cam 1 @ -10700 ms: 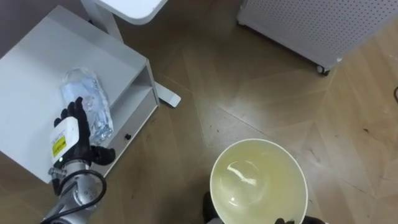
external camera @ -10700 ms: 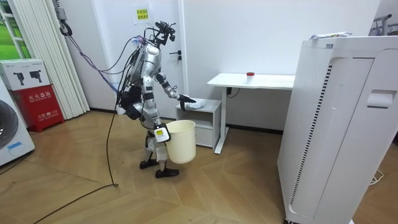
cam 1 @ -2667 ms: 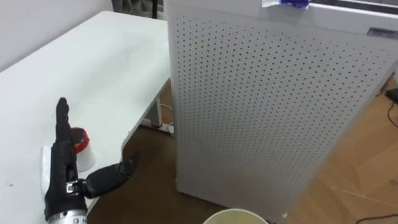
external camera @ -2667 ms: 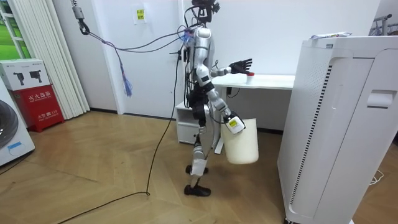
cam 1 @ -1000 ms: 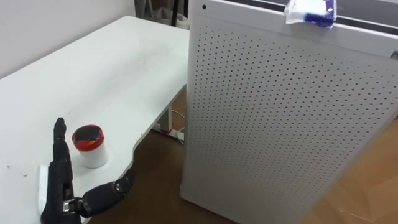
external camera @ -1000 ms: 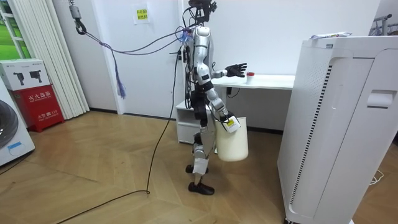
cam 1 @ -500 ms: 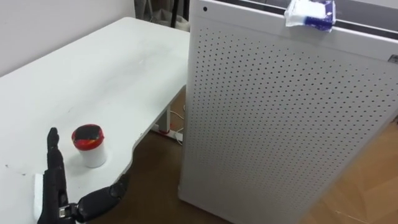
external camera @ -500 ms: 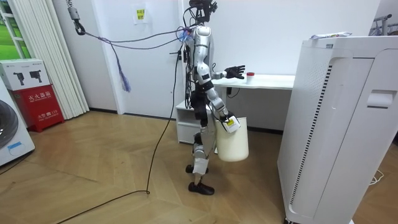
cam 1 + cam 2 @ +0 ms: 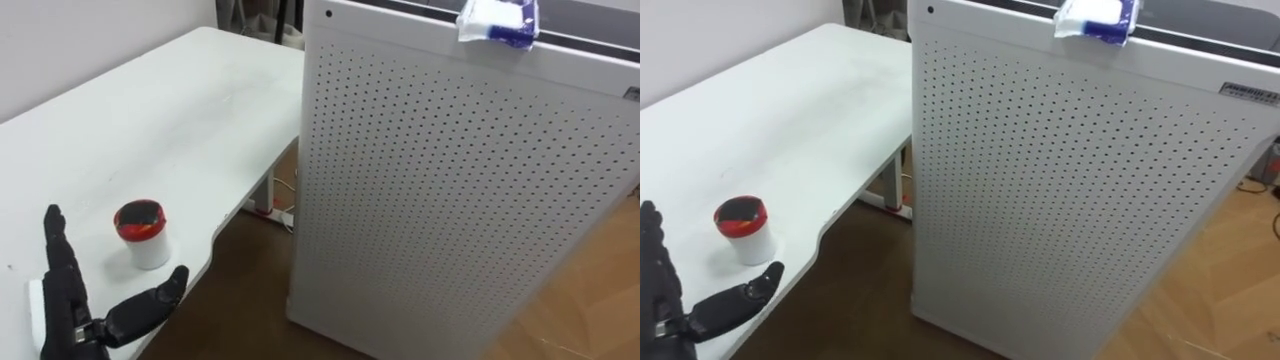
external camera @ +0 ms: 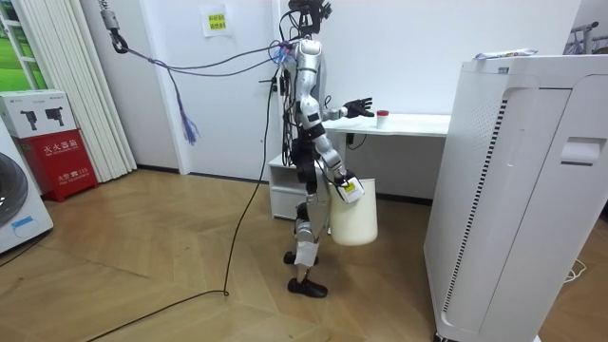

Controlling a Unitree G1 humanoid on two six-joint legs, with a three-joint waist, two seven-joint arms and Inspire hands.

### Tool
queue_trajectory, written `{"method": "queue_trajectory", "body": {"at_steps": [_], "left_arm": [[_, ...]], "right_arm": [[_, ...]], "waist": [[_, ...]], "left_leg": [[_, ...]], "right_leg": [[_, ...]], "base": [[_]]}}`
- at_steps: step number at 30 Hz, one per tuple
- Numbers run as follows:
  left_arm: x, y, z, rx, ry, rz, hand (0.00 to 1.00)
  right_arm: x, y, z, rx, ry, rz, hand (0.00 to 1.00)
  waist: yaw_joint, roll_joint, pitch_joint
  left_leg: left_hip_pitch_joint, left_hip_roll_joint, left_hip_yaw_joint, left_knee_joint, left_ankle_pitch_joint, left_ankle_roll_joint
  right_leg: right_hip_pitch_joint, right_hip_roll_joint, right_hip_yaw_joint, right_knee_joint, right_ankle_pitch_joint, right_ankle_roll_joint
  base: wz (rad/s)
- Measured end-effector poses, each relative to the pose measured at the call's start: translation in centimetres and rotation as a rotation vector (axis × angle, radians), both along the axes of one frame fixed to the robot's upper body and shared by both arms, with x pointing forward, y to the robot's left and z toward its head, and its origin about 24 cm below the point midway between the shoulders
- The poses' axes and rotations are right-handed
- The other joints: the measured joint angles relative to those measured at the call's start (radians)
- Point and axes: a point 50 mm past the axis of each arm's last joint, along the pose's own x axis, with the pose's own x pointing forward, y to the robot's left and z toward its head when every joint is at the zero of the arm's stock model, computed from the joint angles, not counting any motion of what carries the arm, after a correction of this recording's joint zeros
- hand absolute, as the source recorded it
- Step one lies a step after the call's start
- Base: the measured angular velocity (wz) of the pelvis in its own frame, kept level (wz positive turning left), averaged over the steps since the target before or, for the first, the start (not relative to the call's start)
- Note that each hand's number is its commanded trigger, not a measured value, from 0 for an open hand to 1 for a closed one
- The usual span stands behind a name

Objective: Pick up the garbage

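1. The left hand (image 9: 68, 318) is held upright over the near edge of the white desk (image 9: 180, 110). The fingers are straight and spread, the thumb is stretched toward 3 o'clock, and nothing is grasped.
2. The right hand (image 10: 339, 180) is seen low at the hip, at a cream bucket (image 10: 353, 214); it is closed and holds the bucket.
3. A small white cup with a red lid (image 9: 142, 233) is stood on the desk, long axis vertical and lid up. It is at 1 o'clock from the left hand, near but apart.
4. A tall white perforated cabinet (image 9: 450, 180) is placed at 3 o'clock of the desk, and a blue-and-white packet (image 9: 497, 20) is laid on its top.

white desk (image 9: 170, 120) bears a red-lidded cup (image 9: 143, 233).
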Motion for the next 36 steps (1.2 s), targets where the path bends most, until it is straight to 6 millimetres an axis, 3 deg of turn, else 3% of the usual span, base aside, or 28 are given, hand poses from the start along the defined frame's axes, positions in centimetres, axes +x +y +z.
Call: {"method": "queue_trajectory", "body": {"at_steps": [4, 7, 10, 21, 27, 33, 36], "left_arm": [[0.4, 0.1, -0.3, 0.000, 0.018, 0.006, 0.00], [0.7, 0.6, -0.6, 0.001, 0.037, 0.029, 0.00], [1.0, 0.8, -0.4, 0.002, 0.023, 0.051, 0.00], [1.2, 0.8, -0.2, 0.002, 0.015, 0.048, 0.00], [1.3, 0.8, -0.9, 0.000, 0.056, 0.051, 0.00], [1.9, 1.4, -3.0, -0.051, 0.153, 0.077, 0.00], [2.2, 1.5, -2.8, -0.062, 0.145, 0.076, 0.00]], "right_arm": [[-0.1, 0.6, -0.1, 0.011, 0.006, -0.006, 1.00], [-0.1, 0.8, -0.2, 0.013, 0.011, -0.006, 1.00], [-0.1, 0.8, -0.2, 0.011, 0.011, 0.000, 1.00], [-0.1, 1.2, -0.3, 0.015, 0.011, 0.012, 1.00], [-0.1, 1.4, -0.3, 0.019, 0.012, 0.015, 1.00], [-0.1, 1.5, -0.3, 0.019, 0.013, 0.023, 1.00], [-0.1, 1.5, -0.3, 0.019, 0.013, 0.022, 1.00]], "waist": [[-0.001, -0.015, -0.0018], [-0.005, -0.016, 0.0063], [-0.005, -0.020, 0.0077], [-0.004, -0.027, 0.0026], [-0.005, -0.029, 0.0042], [-0.007, -0.022, 0.0093], [-0.010, -0.023, 0.0088]], "left_leg": [[0.005, 0.000, 0.003, 0.001, 0.000, 0.000], [0.016, 0.000, 0.007, -0.004, -0.001, 0.000], [0.016, 0.001, 0.014, -0.007, -0.002, -0.001], [0.017, 0.003, 0.021, -0.006, -0.002, -0.001], [0.018, 0.003, 0.021, -0.007, -0.002, -0.001], [0.015, 0.004, 0.020, -0.005, -0.009, -0.002], [0.013, 0.005, 0.021, -0.001, -0.011, -0.002]], "right_leg": [[0.005, 0.001, 0.001, 0.000, 0.000, 0.000], [0.018, 0.003, 0.002, -0.001, 0.000, 0.000], [0.017, 0.006, 0.019, 0.000, 0.001, -0.001], [0.015, 0.008, 0.026, -0.002, 0.001, -0.002], [0.016, 0.008, 0.029, -0.002, 0.001, -0.002], [0.015, 0.013, 0.052, -0.002, 0.002, -0.003], [0.015, 0.014, 0.053, -0.002, 0.002, -0.003]], "base": [[0.00], [-0.03], [-0.07], [-0.01], [0.00], [-0.01], [0.00]]}}
